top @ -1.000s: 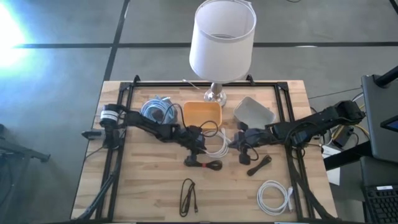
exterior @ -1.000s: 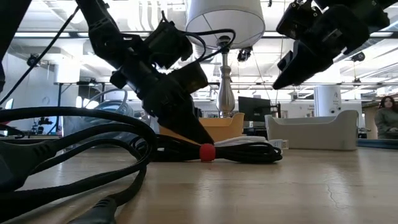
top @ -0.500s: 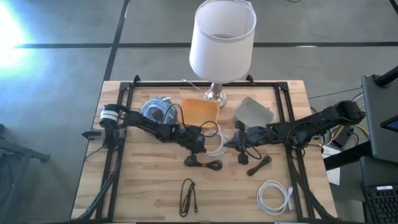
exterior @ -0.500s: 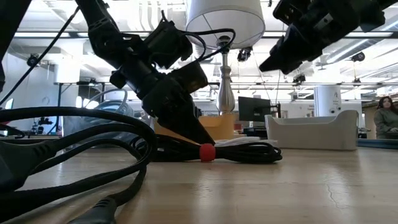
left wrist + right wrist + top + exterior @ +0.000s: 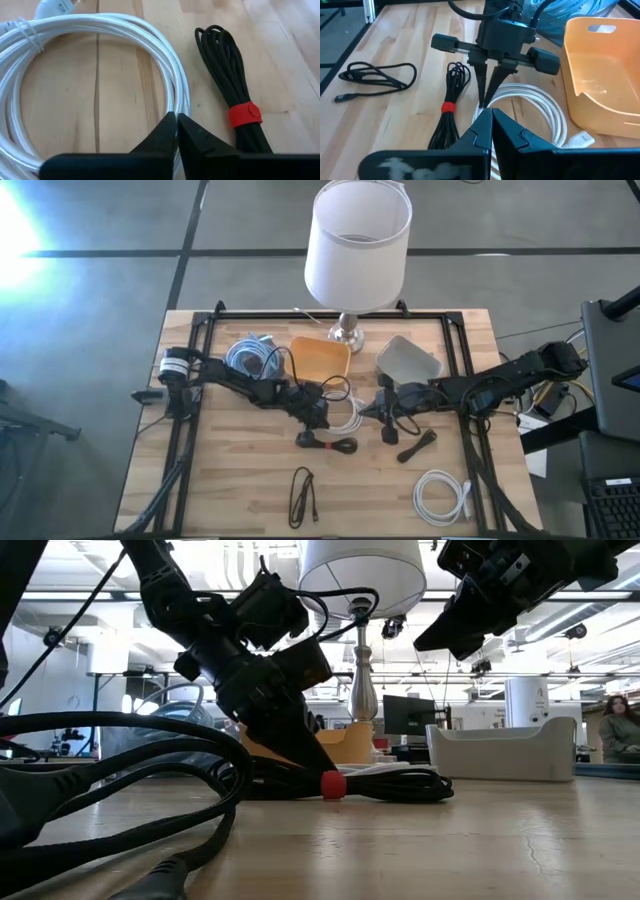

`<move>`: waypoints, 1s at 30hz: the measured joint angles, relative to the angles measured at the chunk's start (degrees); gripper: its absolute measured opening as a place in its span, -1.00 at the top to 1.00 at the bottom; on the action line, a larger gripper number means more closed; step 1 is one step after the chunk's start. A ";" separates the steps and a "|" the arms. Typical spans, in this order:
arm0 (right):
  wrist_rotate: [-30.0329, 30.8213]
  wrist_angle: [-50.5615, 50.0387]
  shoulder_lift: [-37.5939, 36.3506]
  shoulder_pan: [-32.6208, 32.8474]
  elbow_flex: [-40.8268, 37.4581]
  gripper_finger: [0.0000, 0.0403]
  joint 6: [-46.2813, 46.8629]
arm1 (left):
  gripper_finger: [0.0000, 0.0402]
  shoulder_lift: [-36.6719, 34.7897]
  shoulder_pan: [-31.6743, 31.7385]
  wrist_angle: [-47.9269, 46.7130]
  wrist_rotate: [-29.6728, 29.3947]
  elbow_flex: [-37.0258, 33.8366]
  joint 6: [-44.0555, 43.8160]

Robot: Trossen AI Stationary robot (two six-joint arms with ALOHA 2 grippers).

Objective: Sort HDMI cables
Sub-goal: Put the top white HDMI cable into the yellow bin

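Observation:
A white coiled HDMI cable (image 5: 348,415) lies flat on the table's middle, just in front of the orange tray (image 5: 322,358). My left gripper (image 5: 322,420) reaches in from the left, its shut fingertips at the coil's left rim. Beside it lies a black HDMI bundle (image 5: 335,444) with a red tie (image 5: 245,114). My right gripper (image 5: 382,412) hangs shut above the table at the coil's right side, holding nothing. My left gripper (image 5: 176,117) is shut at the left rim of the white coil (image 5: 180,100), its tips meeting right on the strands. The fingers (image 5: 481,85) slant down from the table's left. How many strands they pinch I cannot tell. The coil lies flat on the table.
A lamp (image 5: 357,245) stands at the far middle, with a grey tray (image 5: 410,360) to its right. Light blue coils (image 5: 252,358) lie far left. A loose black cable (image 5: 303,495), a second white coil (image 5: 440,495) and a small black bundle (image 5: 418,445) lie nearer.
My right gripper has tipped up toward level and risen a little, staying shut. My left gripper has kept its place at the white coil.

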 joint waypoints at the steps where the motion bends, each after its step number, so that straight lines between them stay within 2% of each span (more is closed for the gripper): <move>1: 0.00 -0.06 0.00 0.00 0.00 0.96 0.02 | 0.85 0.00 0.00 0.00 -0.02 -0.02 0.20; 8: -0.59 -0.29 0.46 0.00 -0.02 0.96 1.31 | 0.44 0.00 -0.07 0.17 -0.48 0.43 -0.77; 13: -1.90 -0.17 1.75 0.02 -0.01 0.96 1.12 | 0.26 -0.02 -0.09 0.52 -0.50 0.61 -1.40; 17: -2.00 -0.10 4.02 0.00 0.79 0.96 1.10 | 0.19 -0.04 -0.09 0.61 -0.46 0.61 -2.17; 27: -2.01 -0.03 8.43 0.02 5.58 0.96 1.24 | 0.20 -0.11 -0.09 0.72 -0.42 0.66 -2.22; 28: -1.90 -0.14 8.62 0.02 6.30 0.96 1.34 | 0.20 -0.13 -0.09 0.68 -0.92 0.66 -2.31; 30: -1.86 0.36 8.92 0.03 7.76 0.96 2.36 | 0.20 -0.15 -0.12 0.63 -6.43 0.68 -3.47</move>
